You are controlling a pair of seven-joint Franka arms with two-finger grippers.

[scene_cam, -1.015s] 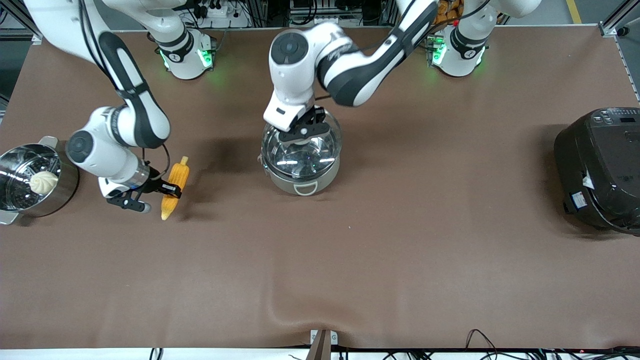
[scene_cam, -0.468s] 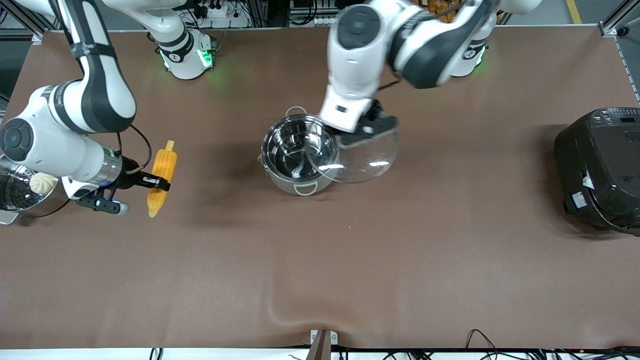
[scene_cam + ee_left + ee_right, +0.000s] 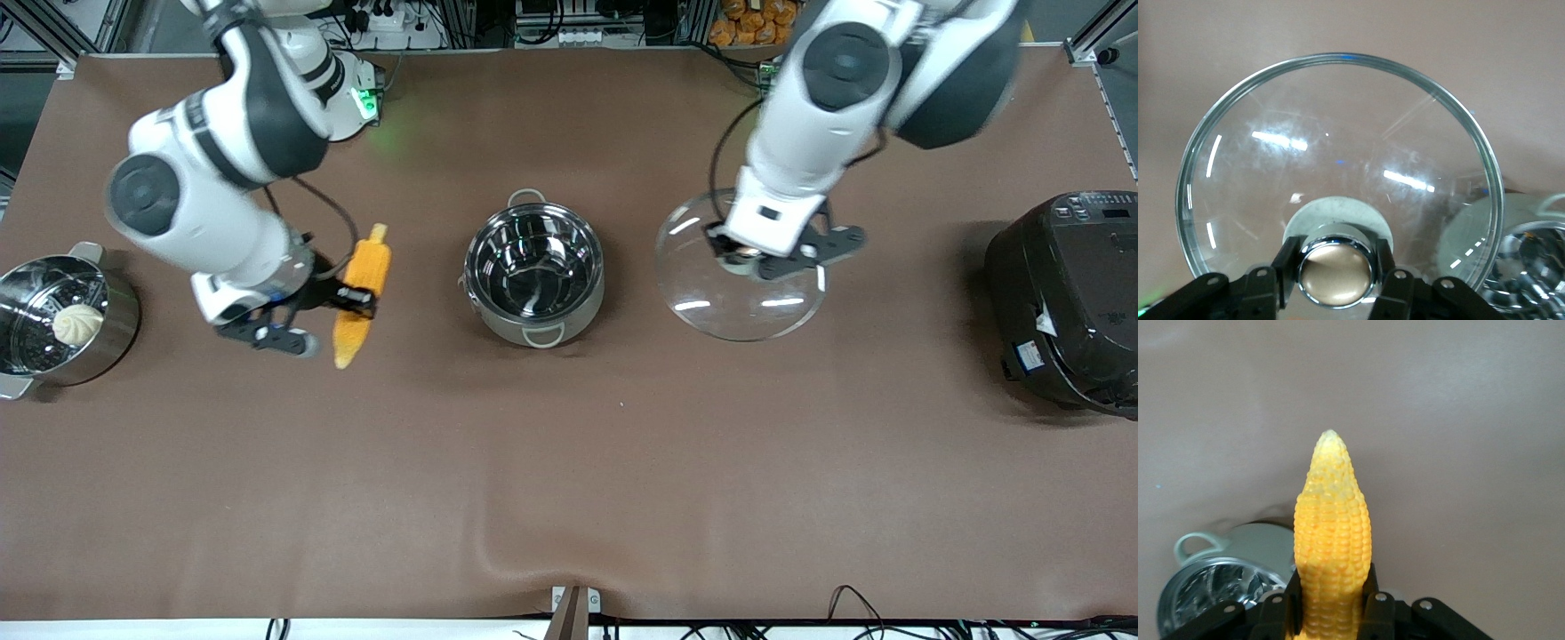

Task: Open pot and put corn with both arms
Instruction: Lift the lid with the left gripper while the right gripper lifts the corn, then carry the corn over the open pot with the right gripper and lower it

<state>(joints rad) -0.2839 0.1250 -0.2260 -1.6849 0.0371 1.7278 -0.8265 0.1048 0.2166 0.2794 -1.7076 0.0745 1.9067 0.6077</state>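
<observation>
My left gripper [image 3: 772, 258] squeezes the knob [image 3: 1335, 277] of the glass lid [image 3: 740, 267], up over the table beside the pot [image 3: 533, 271] | my right gripper [image 3: 342, 300] squeezes the corn [image 3: 360, 293], up over the table between the open pot and the steamer pot [image 3: 62, 322]

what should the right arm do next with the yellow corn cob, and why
Probably carry the yellow-orange corn cob, clamped in the right gripper, across over the shiny steel pot. The pot stands open, since the left gripper holds its clear glass lid aside over bare table.
</observation>
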